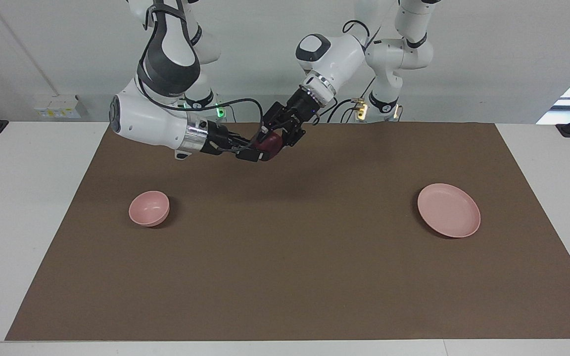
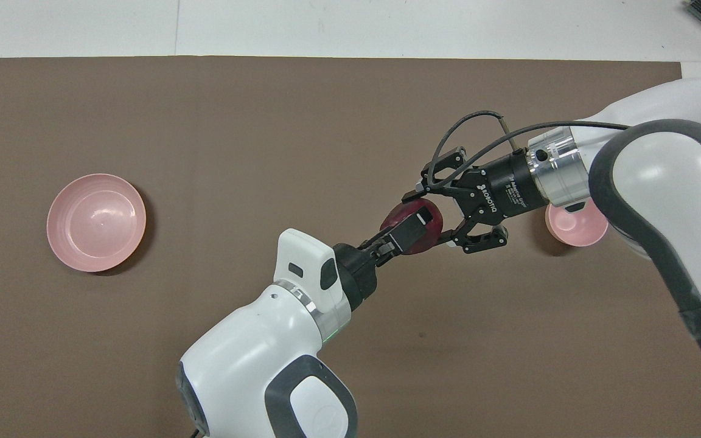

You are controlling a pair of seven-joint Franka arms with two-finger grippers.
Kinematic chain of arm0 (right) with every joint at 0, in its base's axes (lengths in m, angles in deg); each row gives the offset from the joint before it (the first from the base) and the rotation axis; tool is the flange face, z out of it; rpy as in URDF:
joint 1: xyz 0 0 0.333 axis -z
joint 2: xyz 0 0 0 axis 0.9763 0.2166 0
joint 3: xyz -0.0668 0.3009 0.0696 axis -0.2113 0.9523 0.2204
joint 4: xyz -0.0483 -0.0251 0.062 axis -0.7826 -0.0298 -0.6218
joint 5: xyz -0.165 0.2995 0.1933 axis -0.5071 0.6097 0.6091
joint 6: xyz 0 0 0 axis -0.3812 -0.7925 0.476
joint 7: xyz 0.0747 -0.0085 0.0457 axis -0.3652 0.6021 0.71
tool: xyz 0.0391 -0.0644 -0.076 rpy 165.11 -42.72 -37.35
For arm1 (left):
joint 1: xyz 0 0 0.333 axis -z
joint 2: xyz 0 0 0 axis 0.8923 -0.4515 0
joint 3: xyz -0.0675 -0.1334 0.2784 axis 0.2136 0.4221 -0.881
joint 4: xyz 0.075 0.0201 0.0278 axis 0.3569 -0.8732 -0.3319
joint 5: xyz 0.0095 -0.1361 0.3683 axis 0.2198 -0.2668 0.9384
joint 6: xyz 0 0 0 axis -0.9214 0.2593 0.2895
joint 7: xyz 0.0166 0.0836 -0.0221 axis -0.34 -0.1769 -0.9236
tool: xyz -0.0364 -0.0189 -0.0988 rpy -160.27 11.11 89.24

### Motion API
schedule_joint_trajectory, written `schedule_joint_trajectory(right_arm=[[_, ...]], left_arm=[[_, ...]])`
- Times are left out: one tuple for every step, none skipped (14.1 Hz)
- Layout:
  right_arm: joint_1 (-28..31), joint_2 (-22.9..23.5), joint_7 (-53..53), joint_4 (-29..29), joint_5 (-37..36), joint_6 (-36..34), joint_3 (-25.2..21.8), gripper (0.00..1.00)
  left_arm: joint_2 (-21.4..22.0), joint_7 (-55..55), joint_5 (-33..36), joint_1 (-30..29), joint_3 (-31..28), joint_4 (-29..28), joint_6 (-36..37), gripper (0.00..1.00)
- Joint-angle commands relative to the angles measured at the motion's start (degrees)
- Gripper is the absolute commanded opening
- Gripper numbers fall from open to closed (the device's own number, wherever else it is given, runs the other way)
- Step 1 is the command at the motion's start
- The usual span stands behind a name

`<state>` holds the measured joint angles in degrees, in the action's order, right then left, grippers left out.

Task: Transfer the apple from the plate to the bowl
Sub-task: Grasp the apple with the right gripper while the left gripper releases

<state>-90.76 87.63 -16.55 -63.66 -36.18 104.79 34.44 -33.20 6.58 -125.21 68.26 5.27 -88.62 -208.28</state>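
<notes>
The counter (image 1: pixel 32 207) is sitting under a big brown mat (image 1: pixel 285 277), and both arms are meeting in the air above the mat's middle, at the robots' end of it. The left hand (image 2: pixel 414 225) is coming in high and is clamped on the dark red apple (image 2: pixel 429 226). The right hand (image 2: pixel 432 213) is reaching in from the other way, and its fingertips are pressing on that same apple too, so both hands are gripping it at once. The pink plate (image 1: pixel 449 210) is lying flat on the mat, well away from the hands toward the left arm's end, with nothing on it. The small pink bowl (image 1: pixel 149 208) is sitting toward the right arm's end, well apart from both hands, partly hidden under the right arm in the overhead view.
</notes>
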Motion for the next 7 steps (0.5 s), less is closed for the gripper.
schedule_joint_trajectory(right_arm=[[4.55, 0.19, 5.37, 0.99, -5.13, -0.13, -0.55, 0.0], [6.13, 0.19, 6.43, 0.99, -5.66, -0.22, -0.55, 0.0], [6.93, 0.19, 7.74, 0.9, -6.36, -0.39, -0.46, 0.0], [7.2, 0.19, 8.37, 0.9, -6.63, -0.83, -0.55, 0.0], [7.64, 0.19, 8.55, 0.99, -6.72, -0.84, -0.55, 0.0], [8.08, 0.19, 9.59, 0.99, -7.16, -0.84, -0.55, 0.0], [8.61, 0.19, 12.21, 0.99, -9.34, -0.84, -0.55, 0.0]], left_arm=[[0.93, -0.22, 0.53, 0.27, -0.51, -0.22, -0.86, 1.0], [0.93, -0.13, 0.44, 0.27, -0.51, -0.13, -0.86, 1.0], [0.93, -0.65, 0.35, 0.27, -0.43, -0.13, -0.78, 1.0], [0.93, -2.05, 0.53, 0.18, -0.42, -0.05, -0.69, 1.0], [0.93, -2.15, 0.62, 0.09, -0.51, -0.05, -0.69, 1.0], [0.93, -2.06, 0.62, 0.01, -0.51, -0.05, -0.6, 1.0], [0.93, -1.8, 0.7, 0.0, -0.51, -0.31, 0.18, 1.0]])
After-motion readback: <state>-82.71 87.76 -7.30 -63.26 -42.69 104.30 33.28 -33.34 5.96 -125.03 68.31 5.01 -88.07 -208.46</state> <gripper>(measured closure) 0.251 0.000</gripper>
